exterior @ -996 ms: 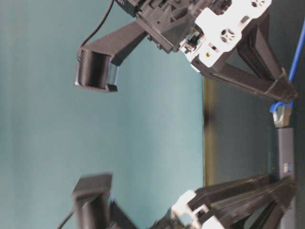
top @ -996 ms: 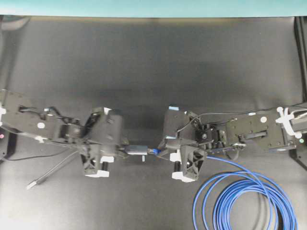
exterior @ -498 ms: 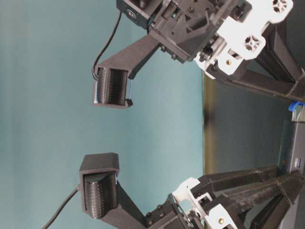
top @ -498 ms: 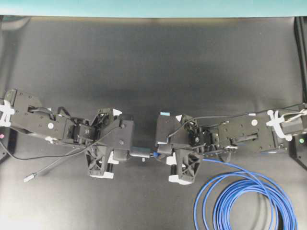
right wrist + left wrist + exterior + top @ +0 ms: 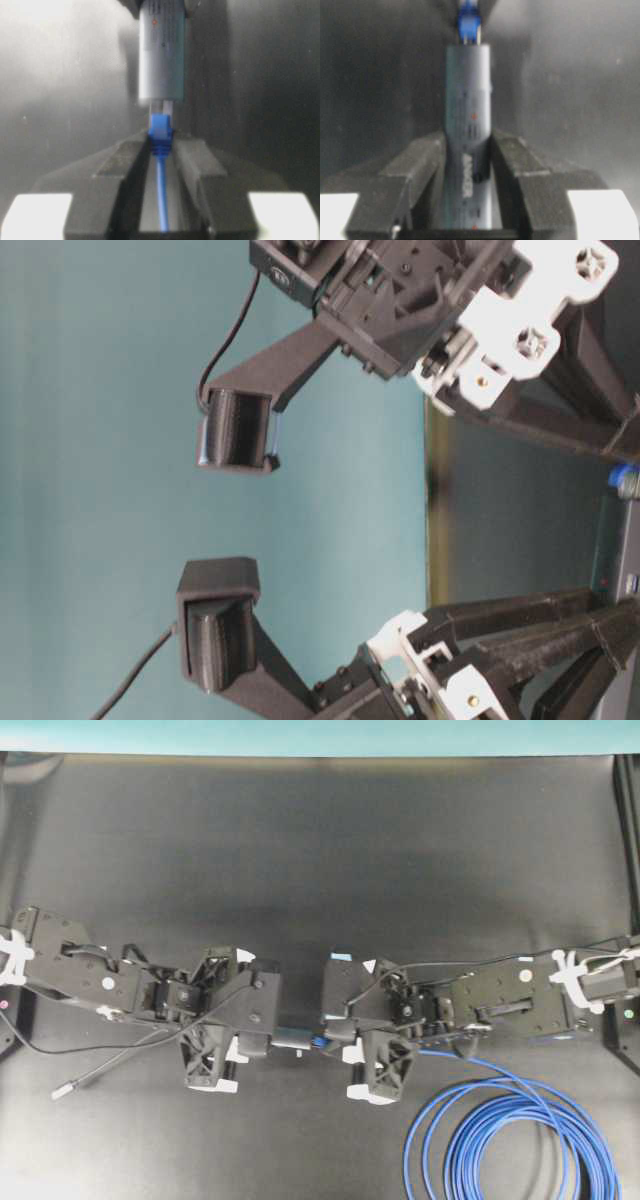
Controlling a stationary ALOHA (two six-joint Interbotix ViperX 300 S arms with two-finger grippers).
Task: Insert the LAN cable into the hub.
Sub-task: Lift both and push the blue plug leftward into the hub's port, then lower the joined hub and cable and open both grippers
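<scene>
The left pincer [image 5: 467, 185] pinches the hub [image 5: 467, 125] by its rear half, and the right pincer [image 5: 160, 165] is pressed onto the cable [image 5: 161, 195] just behind the plug [image 5: 161, 127], whose tip sits at the hub's port. To seat it well, I judge the right should push straight along the hub's axis, without twisting, while the left braces. The cable's spare loops [image 5: 510, 1140] lie on the bench [image 5: 320, 850], well to the right of the hub.

— What did you have on your worktop [image 5: 330, 850]?
— A dark, matte worktop. Your LAN cable [image 5: 505, 1135] lay coiled in blue loops at its near right, and a thin grey lead [image 5: 95, 1075] trailed at left.
</scene>
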